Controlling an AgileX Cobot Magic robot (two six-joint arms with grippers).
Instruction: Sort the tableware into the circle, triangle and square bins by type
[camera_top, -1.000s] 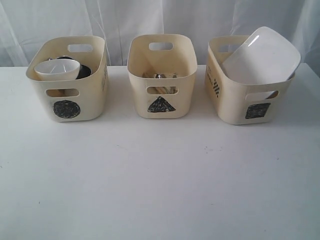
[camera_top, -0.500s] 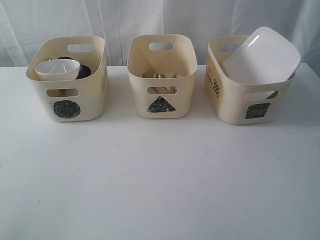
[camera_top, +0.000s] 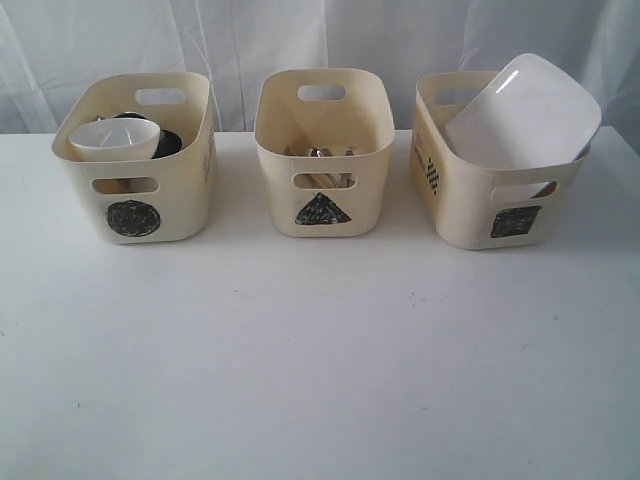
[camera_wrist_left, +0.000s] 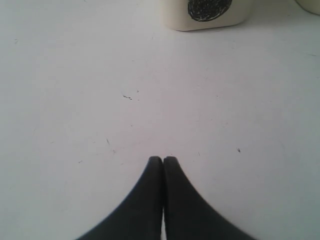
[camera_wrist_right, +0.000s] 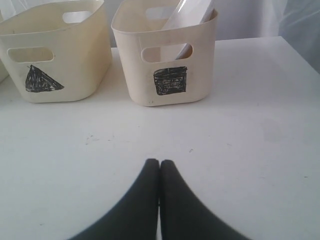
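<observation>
Three cream bins stand in a row at the back of the white table. The circle bin (camera_top: 135, 160) on the left holds the small white bowl (camera_top: 114, 138) on top of something dark and shiny. In the triangle bin (camera_top: 322, 150) in the middle lie steel cutlery and wooden chopsticks (camera_top: 320, 153). The large white plate (camera_top: 522, 110) leans tilted in the square bin (camera_top: 495, 185) on the right. Neither arm shows in the exterior view. My left gripper (camera_wrist_left: 163, 159) is shut and empty over bare table, well short of the circle bin (camera_wrist_left: 205, 14). My right gripper (camera_wrist_right: 159, 161) is shut and empty in front of the square bin (camera_wrist_right: 167, 60).
A white curtain hangs behind the bins. The table top (camera_top: 320, 360) stretches bare from the bins to its front edge. The right table edge (camera_wrist_right: 300, 55) runs past the square bin.
</observation>
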